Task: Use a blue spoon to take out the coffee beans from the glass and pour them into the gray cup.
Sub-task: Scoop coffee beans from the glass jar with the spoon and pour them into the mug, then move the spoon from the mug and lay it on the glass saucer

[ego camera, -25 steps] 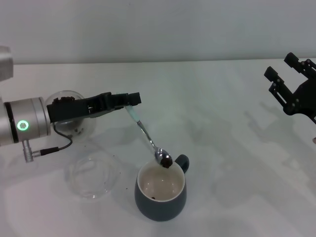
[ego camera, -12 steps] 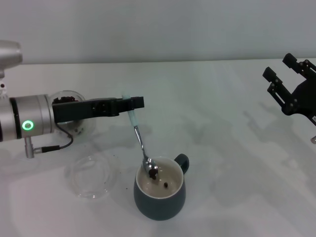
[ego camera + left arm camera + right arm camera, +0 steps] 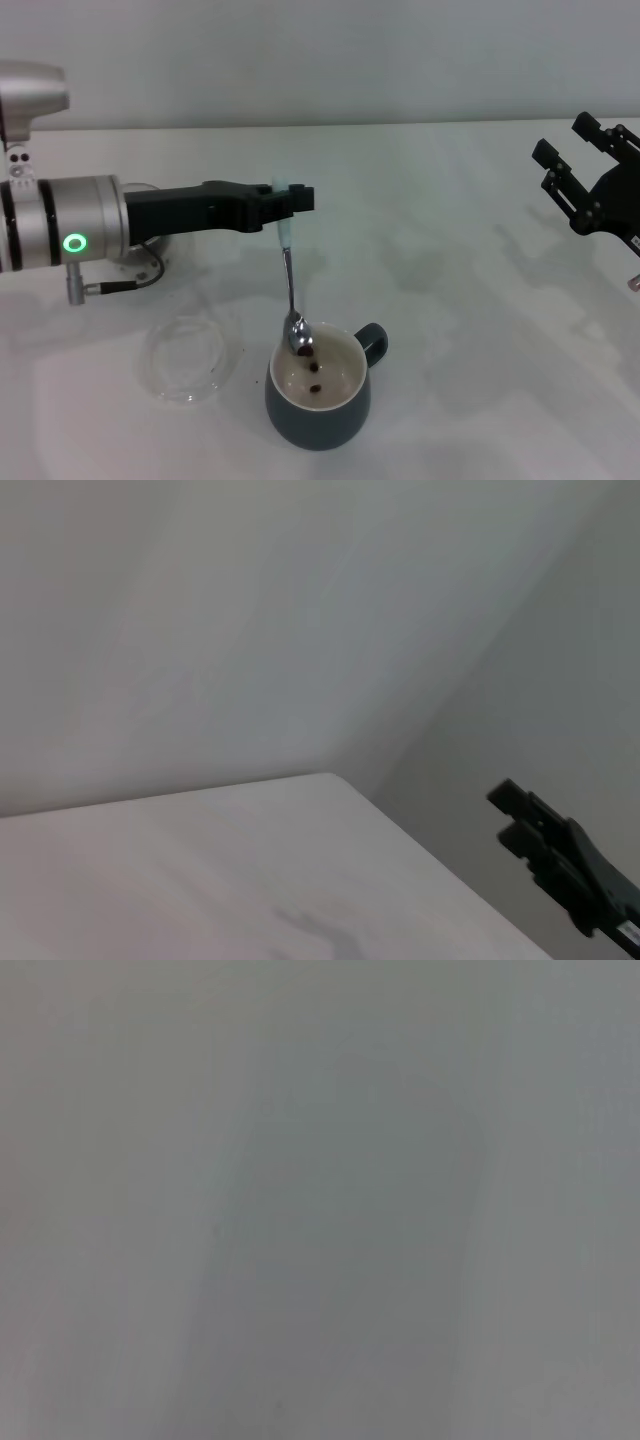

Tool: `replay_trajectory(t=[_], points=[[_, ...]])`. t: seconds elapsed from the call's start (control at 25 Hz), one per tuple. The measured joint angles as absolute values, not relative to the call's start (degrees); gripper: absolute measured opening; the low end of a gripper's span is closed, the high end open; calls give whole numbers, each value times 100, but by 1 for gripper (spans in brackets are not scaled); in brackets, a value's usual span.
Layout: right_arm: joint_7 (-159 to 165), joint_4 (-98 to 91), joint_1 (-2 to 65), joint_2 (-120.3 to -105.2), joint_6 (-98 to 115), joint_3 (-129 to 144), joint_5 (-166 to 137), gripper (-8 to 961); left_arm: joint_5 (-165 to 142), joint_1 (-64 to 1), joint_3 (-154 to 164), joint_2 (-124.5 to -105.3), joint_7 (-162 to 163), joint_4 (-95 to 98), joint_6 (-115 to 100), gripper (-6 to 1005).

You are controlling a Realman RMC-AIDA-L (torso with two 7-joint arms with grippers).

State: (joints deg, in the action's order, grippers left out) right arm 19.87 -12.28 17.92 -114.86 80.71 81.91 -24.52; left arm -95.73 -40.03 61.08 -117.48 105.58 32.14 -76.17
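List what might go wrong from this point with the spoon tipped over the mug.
1. The spoon hangs nearly upright from the left gripper, held only at its handle tip; it may swing or slip.
2. Its bowl sits at the far-left rim of the mug; some beans have landed inside, but others dropping could bounce out onto the table.
3. A sideways pull could knock the rim and shift the mug.
The right gripper stays parked far right.

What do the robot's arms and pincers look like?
The left arm is a shiny silver tube with a glowing green ring light, a small plug and a thin black cable underneath. Its left pincer is long, flat and black. The right pincer is black too, blocky, with two stubby prongs, parked at the table's far right.
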Motion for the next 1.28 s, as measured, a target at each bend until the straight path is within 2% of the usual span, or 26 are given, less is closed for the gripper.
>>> replay_trajectory(t=[0.32,0.6,1.28], points=[[1987,-1240,1793,-11486,8059,8191,-2452,537,-9568,-4075,6375,-11833,10441,3491,-7622,136],[1986,-1240,1793,-11484,8038,8191,-2452,537,-9464,-4003,6318,-11826,10482,3729,-7725,136],[2003,-1259,1844,-11483,8037,8192,-2455,536,-9266,-2801,5738,-11600,10534,3967,-7697,136]])
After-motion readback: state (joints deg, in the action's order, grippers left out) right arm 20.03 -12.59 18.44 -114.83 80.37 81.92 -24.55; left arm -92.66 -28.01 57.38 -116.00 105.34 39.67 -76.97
